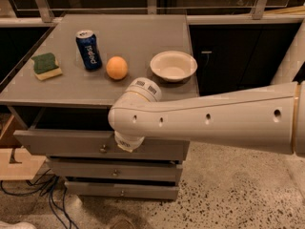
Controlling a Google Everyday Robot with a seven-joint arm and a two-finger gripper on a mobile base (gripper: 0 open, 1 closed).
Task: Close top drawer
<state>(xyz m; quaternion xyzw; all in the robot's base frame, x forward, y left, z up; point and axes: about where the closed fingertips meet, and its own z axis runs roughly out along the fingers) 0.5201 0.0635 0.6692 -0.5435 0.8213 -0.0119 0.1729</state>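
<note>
The top drawer (57, 144) is a wide grey drawer just under the cabinet top. It stands pulled out, with a dark gap behind its front. Its small round metal knob (103, 149) sits near the centre. My arm reaches in from the right, across the cabinet's front edge. My gripper (126, 144) points down and away at the arm's end, right at the drawer front, just right of the knob. The wrist housing hides most of it.
On the cabinet top (133, 32) sit a green-and-yellow sponge (46, 66), a blue can (88, 50), an orange (116, 67) and a white bowl (173, 65). Two shorter drawers (114, 171) lie below. Cables (38, 194) trail on the floor at left, beside a wooden piece (19, 161).
</note>
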